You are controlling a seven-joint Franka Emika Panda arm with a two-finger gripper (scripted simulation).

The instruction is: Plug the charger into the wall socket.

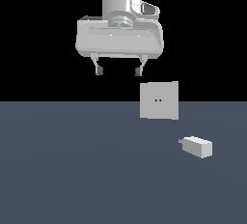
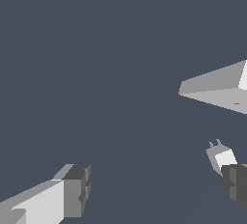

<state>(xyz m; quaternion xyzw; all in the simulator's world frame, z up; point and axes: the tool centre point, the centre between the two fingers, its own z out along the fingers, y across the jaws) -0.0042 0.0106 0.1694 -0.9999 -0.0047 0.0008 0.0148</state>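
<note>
From the exterior view the fingers hang spread wide and empty, high above the dark desk, with the wall socket standing upright below them and off toward the exterior view's right, and the charger lying on the desk further out past that same side's fingertip, its stub turned toward the exterior view's left. The wrist view adds what that angle hides: the socket's top edge seen foreshortened from above, and the charger appearing at one fingertip, partly hidden behind it, while the other fingertip sits well away over bare desk.
</note>
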